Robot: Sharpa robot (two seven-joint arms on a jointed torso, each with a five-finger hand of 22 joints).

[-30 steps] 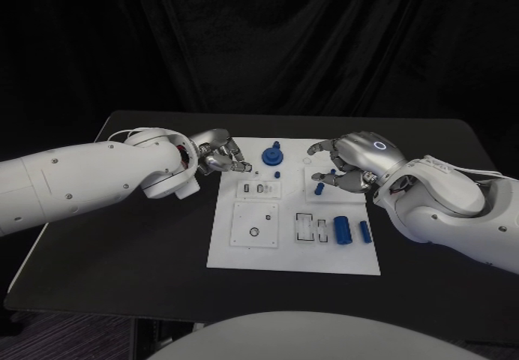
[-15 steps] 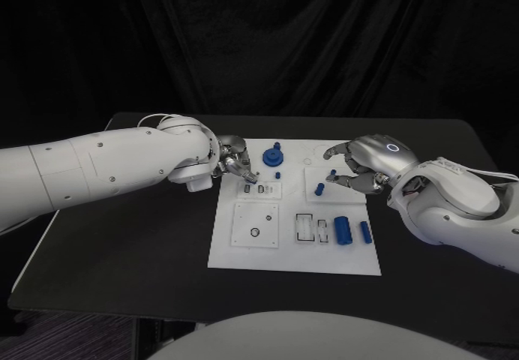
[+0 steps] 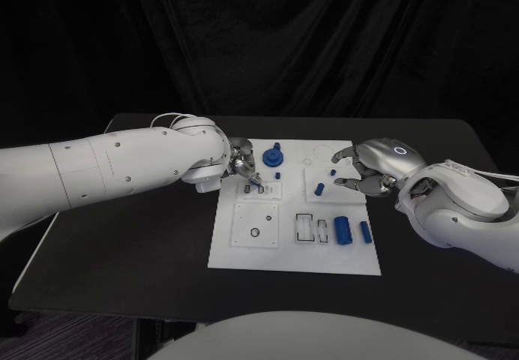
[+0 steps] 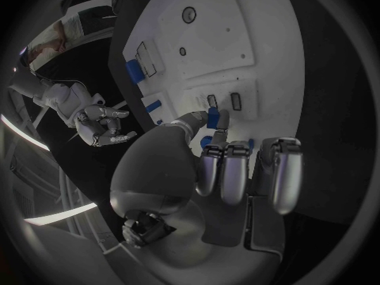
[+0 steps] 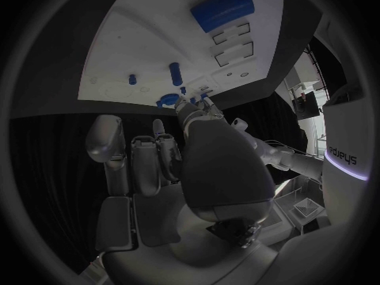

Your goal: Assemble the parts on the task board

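The white task board (image 3: 244,251) lies mid-table. My left hand (image 3: 240,169) reaches over its far left part. Thumb and a fingertip pinch a small blue part (image 4: 212,116) just above the slotted plate (image 3: 257,190), whose two slots (image 4: 224,100) look bare. My right hand (image 3: 362,171) hovers at the board's right edge, fingers apart and holding nothing, a little right of the upright blue peg (image 3: 320,189). A blue knob (image 3: 273,156) stands at the far middle. A blue cylinder (image 3: 342,229) and a slim blue piece (image 3: 366,232) lie near the right edge.
Two outlined rectangular recesses (image 3: 313,227) sit left of the cylinder, and a round hole (image 3: 255,232) is in the near-left plate. Black table (image 3: 130,247) surrounds the board, with room on both sides and in front.
My left hand has moved right and down from the board's far left edge to the slotted plate. My right hand has drawn back to the right, away from the blue peg.
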